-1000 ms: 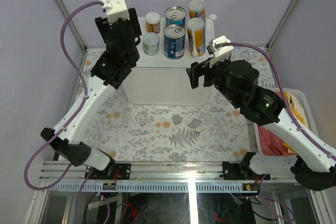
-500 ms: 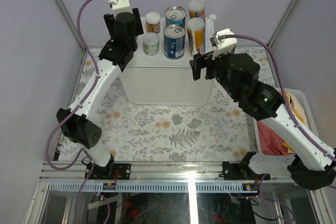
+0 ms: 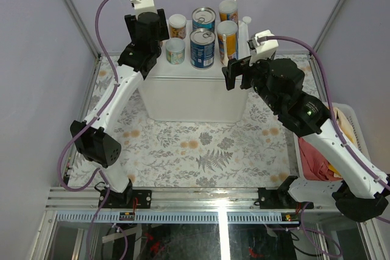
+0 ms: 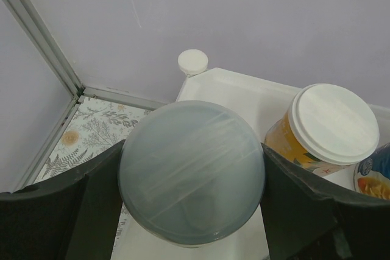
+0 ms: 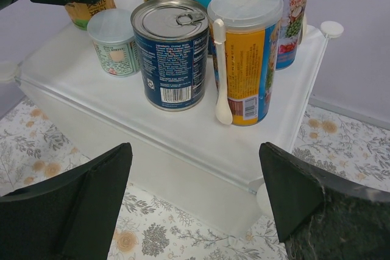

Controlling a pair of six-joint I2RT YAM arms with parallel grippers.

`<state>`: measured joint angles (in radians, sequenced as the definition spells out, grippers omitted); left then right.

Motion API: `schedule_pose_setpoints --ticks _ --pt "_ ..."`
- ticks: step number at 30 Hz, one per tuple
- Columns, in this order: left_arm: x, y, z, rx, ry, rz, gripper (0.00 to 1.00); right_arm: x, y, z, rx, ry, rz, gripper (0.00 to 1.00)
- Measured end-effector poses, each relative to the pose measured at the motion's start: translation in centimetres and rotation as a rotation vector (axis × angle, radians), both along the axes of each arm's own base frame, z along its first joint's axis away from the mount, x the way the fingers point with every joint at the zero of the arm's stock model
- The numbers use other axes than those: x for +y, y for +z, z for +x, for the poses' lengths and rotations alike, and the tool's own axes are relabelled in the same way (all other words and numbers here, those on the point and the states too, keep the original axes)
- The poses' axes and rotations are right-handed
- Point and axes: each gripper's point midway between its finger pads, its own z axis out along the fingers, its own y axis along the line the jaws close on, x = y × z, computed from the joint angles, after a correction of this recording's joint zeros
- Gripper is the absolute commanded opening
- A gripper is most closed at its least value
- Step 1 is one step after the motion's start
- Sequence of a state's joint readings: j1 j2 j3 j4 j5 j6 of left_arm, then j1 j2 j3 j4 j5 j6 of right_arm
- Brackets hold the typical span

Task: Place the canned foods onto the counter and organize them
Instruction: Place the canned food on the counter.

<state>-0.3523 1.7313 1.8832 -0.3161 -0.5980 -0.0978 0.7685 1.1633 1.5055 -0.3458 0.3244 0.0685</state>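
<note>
Left gripper [image 4: 192, 211] clamps a lidded can [image 4: 189, 150] at the counter's [image 4: 244, 89] left edge; released, it could fall. Right gripper [image 5: 195, 199] spread, empty.

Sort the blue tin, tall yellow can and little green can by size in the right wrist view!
1. tall yellow can, only just.
2. blue tin, nearly alike.
3. little green can, clearly smallest.

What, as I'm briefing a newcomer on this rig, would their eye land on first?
Probably the tight cluster of cans standing on the white counter at the far middle of the overhead view. Next, the left gripper, its jaws closed around a pale-lidded can at the counter's far left corner. The right gripper hangs before the counter's right side, jaws wide and empty.
</note>
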Motion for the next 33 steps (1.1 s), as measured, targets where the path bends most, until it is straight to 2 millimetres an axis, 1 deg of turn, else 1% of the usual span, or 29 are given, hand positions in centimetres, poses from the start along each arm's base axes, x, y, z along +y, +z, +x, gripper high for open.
schedule_pose_setpoints --ticks 9,15,21,22,25,27,31,33 --pt "0.2 -0.1 0.0 0.007 0.001 0.023 0.0 0.3 -0.2 0.1 0.01 0.017 0.009 0.92" --pt "0.3 -1.0 0.0 0.027 0.007 0.04 0.0 0.3 -0.2 0.1 0.011 0.017 0.009 0.92" --pt "0.3 -1.0 0.1 0.024 0.006 0.049 0.01 0.1 -0.2 0.2 0.011 0.012 0.01 0.92" --pt "0.3 -1.1 0.1 0.024 0.006 0.05 0.04 0.1 -0.2 0.3 0.011 0.011 0.01 0.92" --pt "0.3 -1.1 0.1 0.021 0.006 0.052 0.19 0.1 -0.2 0.3 0.012 0.01 0.012 0.93" --pt "0.3 -1.1 0.2 0.019 0.008 0.052 0.24 0.0 -0.2 0.3 0.013 0.009 0.013 0.92" --pt "0.3 -1.2 0.3 0.011 0.008 0.049 0.42 0.1 -0.2 0.3 0.014 0.012 0.017 0.92" --pt "0.3 -1.2 0.3 0.009 0.009 0.049 0.47 0.1 -0.2 0.3 0.015 0.014 0.017 0.92"
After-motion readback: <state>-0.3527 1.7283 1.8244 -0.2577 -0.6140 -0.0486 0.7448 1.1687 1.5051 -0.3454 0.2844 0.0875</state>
